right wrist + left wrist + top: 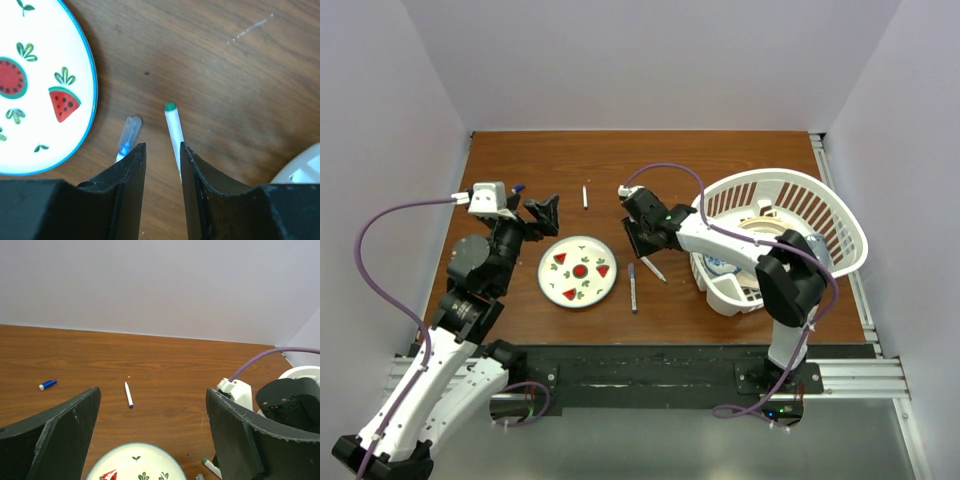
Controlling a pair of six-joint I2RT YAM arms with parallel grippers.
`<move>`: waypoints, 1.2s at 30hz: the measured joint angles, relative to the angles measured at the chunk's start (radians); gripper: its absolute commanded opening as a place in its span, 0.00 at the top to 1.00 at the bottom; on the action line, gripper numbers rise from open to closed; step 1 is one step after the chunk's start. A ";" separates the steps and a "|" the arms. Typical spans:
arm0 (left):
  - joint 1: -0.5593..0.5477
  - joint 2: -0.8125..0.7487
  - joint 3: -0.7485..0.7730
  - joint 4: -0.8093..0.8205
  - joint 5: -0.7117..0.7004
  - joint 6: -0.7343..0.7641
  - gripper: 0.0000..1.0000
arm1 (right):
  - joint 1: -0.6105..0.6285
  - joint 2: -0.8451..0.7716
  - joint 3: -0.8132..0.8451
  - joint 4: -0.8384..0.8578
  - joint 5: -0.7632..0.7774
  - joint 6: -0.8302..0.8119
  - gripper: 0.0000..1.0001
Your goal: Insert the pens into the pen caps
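Three pens lie on the table: a white pen (585,196) with a blue tip (128,394) at the back, a white pen (653,268) with a green end (174,130), and a darker grey pen (632,287) with a translucent end (128,134). A blue pen cap (518,188) lies at the far left (47,384). My left gripper (542,215) is wide open and empty above the plate's far edge (152,440). My right gripper (640,238) is narrowly open, low over the green-ended pen, which runs along its right finger (162,150). I see no purple or green cap lying loose.
A round white plate (552,290) with red watermelon marks sits between the arms, close left of the grey pen (87,75). A white plastic basket (840,215) holding dishes stands at the right, against the right arm.
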 measured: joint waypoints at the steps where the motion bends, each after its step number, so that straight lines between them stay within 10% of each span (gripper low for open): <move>1: 0.000 0.000 -0.002 0.000 0.000 0.000 0.10 | 0.000 0.019 0.014 -0.001 0.002 -0.010 0.63; 26: 0.000 -0.018 -0.011 0.000 -0.045 0.000 0.12 | -0.021 0.199 0.077 -0.021 0.009 -0.073 0.65; 29: 0.000 -0.018 -0.011 0.000 -0.045 0.000 0.12 | -0.021 0.202 0.078 -0.017 -0.002 -0.074 0.72; 32: 0.000 -0.018 -0.011 0.000 -0.045 0.000 0.12 | -0.021 0.204 0.080 -0.016 -0.005 -0.074 0.99; 36: 0.000 -0.016 -0.011 0.000 -0.042 0.000 0.13 | -0.023 0.224 0.116 -0.027 -0.004 -0.071 1.00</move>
